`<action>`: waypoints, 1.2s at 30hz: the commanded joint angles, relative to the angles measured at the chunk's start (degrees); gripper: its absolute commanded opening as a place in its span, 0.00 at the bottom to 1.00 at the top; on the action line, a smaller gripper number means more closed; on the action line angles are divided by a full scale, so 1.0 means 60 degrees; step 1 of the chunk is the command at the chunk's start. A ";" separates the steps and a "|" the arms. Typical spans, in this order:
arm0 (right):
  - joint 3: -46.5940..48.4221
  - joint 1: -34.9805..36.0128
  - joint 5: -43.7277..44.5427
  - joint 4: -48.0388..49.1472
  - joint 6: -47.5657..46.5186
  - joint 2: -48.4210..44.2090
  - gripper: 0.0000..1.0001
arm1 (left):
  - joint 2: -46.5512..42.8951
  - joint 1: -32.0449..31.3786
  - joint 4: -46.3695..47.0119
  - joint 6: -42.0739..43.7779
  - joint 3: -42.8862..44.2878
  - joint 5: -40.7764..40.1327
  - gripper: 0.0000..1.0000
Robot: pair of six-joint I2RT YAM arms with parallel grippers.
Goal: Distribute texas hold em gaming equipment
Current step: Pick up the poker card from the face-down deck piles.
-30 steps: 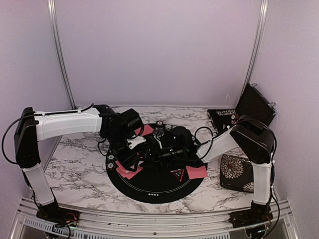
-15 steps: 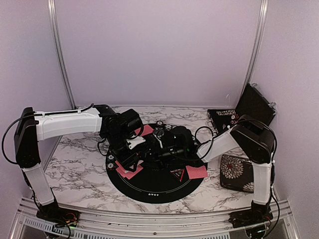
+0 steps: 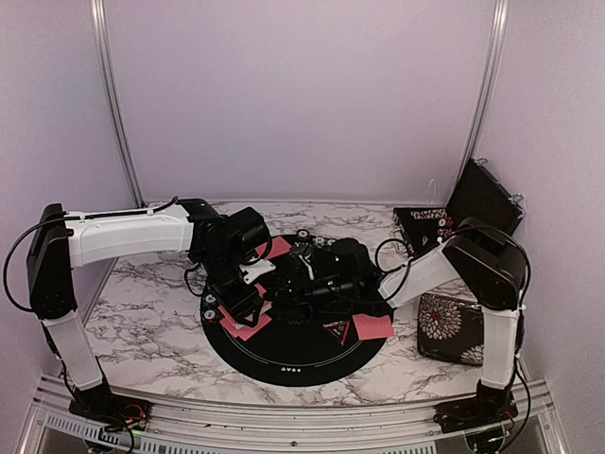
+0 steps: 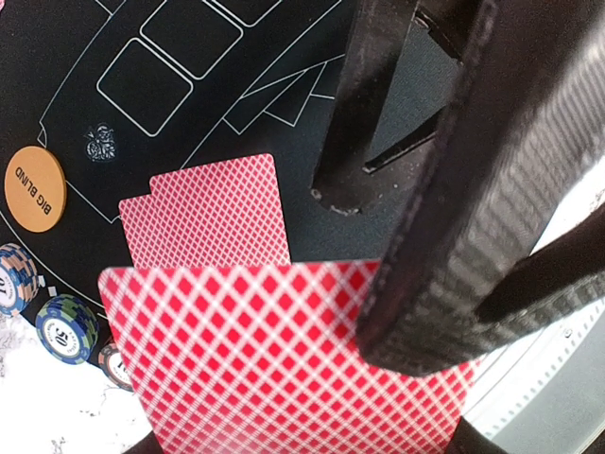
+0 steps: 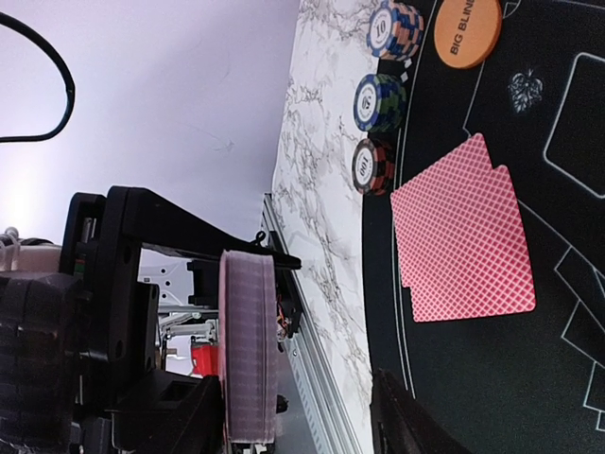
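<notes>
Filling near view, deck (image 4: 274,359) with red diamond back, lower edge cut off. Left hand (image 3: 246,289) clamped on deck above mat (image 4: 142,57). Right hand (image 4: 378,272) fingers apart, one crossing deck corner; contact unclear. Beyond, two overlapped cards (image 4: 210,213) flat on mat; orange button (image 4: 34,186) and chip stacks (image 4: 66,326) at rim.

Lab test booth: plain lilac walls (image 3: 302,95), aluminium posts (image 3: 112,104), marbled tabletop (image 3: 142,307).

Red-backed deck (image 4: 236,359) in left gripper (image 4: 302,440); two cards (image 4: 208,216) face-down on mat (image 4: 76,95) near chip stacks (image 4: 64,326).
</notes>
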 commanded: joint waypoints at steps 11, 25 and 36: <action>-0.0092 -0.0165 0.0159 -0.0279 -0.0137 -0.0774 0.51 | -0.0068 -0.0061 -0.0200 0.0161 0.0267 0.0013 0.55; -0.0258 -0.0191 0.0199 -0.0260 -0.0064 -0.0999 0.36 | -0.0073 -0.0046 -0.0200 0.0176 0.0251 0.0023 0.55; -0.0391 -0.0162 0.0243 -0.0266 -0.0015 -0.1243 0.30 | -0.0050 -0.0046 -0.0201 0.0173 0.0229 0.0014 0.55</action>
